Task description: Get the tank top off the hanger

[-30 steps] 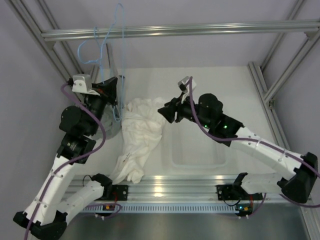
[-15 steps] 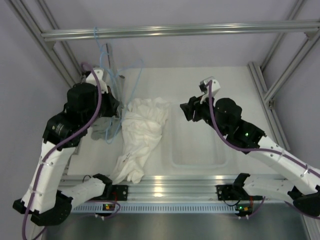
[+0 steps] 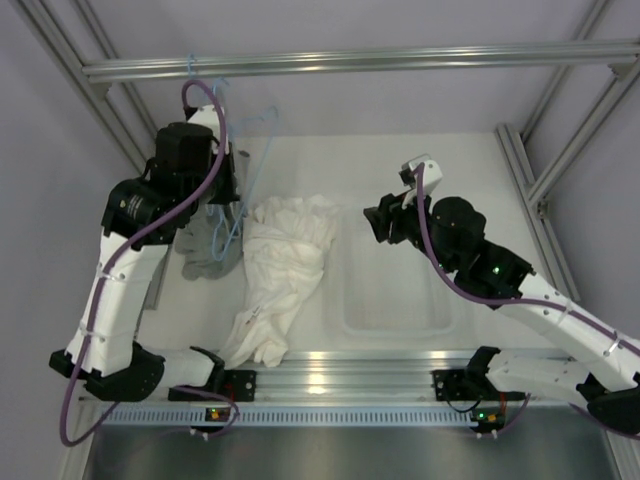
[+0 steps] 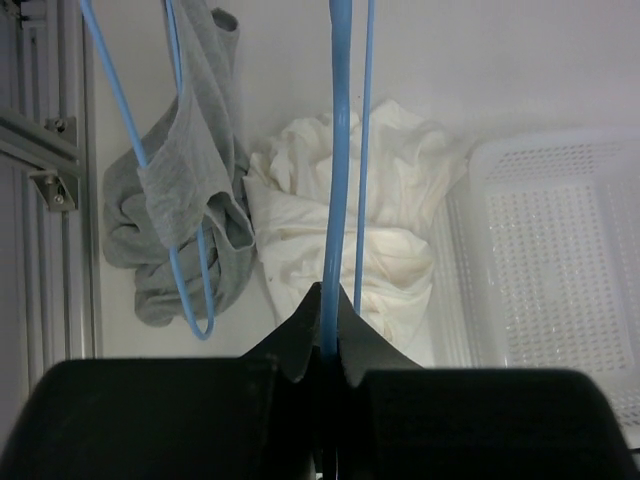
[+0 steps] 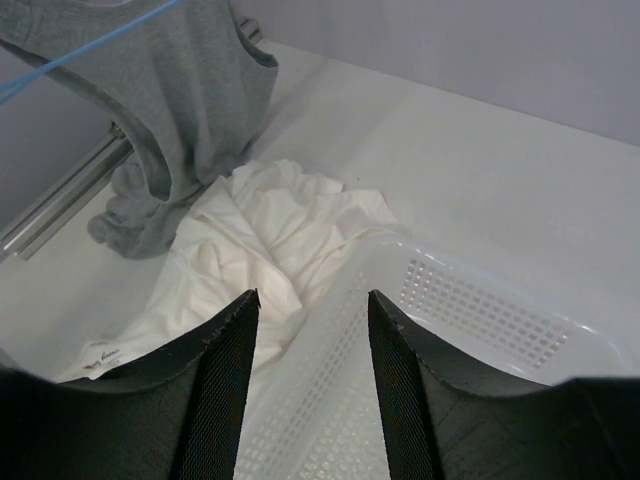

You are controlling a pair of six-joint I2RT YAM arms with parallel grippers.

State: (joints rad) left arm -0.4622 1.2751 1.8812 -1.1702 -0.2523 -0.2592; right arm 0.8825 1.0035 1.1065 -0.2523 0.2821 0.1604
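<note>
On the white desk [image 3: 430, 165], between the grey garment [image 4: 190, 170] and the clear perforated plastic basket [image 5: 470, 310], the white thin-fabric tank top [image 3: 285, 265] lies crumpled with no wire in it, so I judge the removal as practically done. The left tool [image 4: 330, 325] is clenched on the thin light-blue wire hanger [image 4: 340, 150] above the heap; the right tool [image 5: 312, 300] is released and empty near the basket. The next move calls for carrying this hanger aside without hooking the fabric.
</note>
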